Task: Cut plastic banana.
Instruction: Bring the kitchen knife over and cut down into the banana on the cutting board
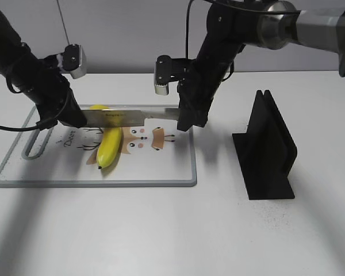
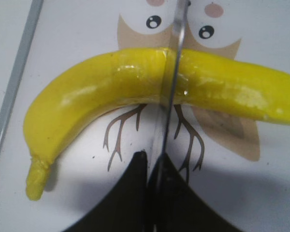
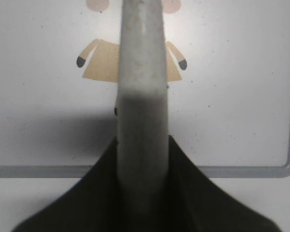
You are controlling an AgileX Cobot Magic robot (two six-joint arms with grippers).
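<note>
We judge the cut unfinished: with our right gripper (image 1: 191, 122) clamping the knife (image 1: 126, 117) handle and our left gripper (image 1: 75, 118) pinching its tip, the blade crosses the whole banana (image 1: 109, 145) lying on the cutting board (image 1: 172, 172).

The plastic banana (image 2: 111, 87) looked glossy and smooth, with wet-looking highlights along its top. The knife blade (image 1: 118, 117) across it was bright, reflective metal, and its handle (image 3: 141, 96) appeared pale, matt and faintly speckled. The cutting board (image 1: 178, 164) was smooth white plastic with a printed picture and a grey rim. At 3 o'clock from the board, the stand (image 1: 267, 146) was matt black. The table (image 1: 161, 230) looked matt white.
</note>
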